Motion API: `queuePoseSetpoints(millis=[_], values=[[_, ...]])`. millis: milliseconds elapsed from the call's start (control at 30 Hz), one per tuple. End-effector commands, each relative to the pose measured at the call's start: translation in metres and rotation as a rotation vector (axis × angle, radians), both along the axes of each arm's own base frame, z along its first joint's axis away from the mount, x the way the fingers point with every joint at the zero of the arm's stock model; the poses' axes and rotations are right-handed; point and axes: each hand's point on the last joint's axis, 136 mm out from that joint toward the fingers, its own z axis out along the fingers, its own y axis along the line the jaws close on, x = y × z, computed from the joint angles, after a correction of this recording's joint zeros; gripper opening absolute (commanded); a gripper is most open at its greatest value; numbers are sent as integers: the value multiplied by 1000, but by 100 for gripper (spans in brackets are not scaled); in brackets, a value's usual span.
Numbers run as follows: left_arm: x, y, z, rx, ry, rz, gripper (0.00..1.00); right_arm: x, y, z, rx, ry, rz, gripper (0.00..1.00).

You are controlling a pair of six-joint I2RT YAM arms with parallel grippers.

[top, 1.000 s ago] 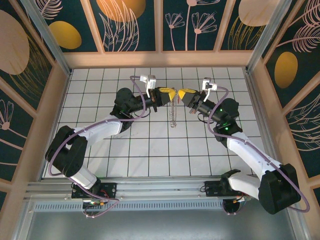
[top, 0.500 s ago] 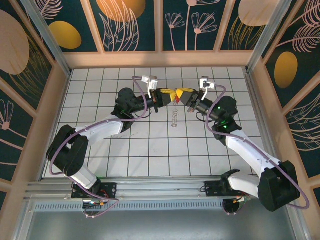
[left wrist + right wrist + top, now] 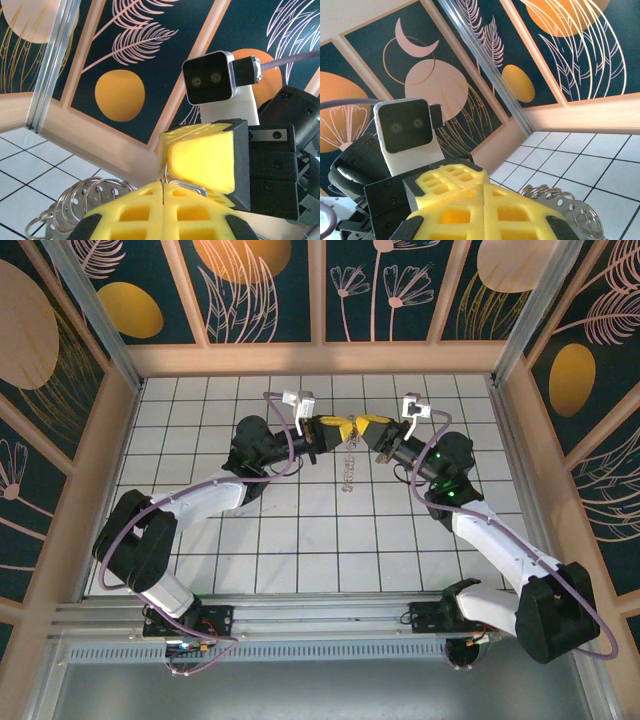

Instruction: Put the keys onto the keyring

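Tiled floor (image 3: 300, 540) sits well below both claws, meeting tip to tip midair so the keyring (image 3: 348, 470) can dangle free under them: left claw (image 3: 344, 428) pinches one of its wire loops, right claw (image 3: 362, 429) is pressed shut right against it, key probably hidden between, can't tell.

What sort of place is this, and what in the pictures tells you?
Probably a purpose-built robot test booth: two arms bolted to a metal rail, a white tiled floor, and painted leaf-and-sun wall panels around it.
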Motion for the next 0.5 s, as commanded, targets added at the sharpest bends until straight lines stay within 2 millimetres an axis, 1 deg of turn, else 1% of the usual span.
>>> queuePoseSetpoints(millis=[0,467], values=[[-11,5,31,-63,-105,0,0,5,-10,-8,-9,14,-46,0],[-9,7,33,-81,-107,18,0,2,-13,-24,-19,63,-37,0]])
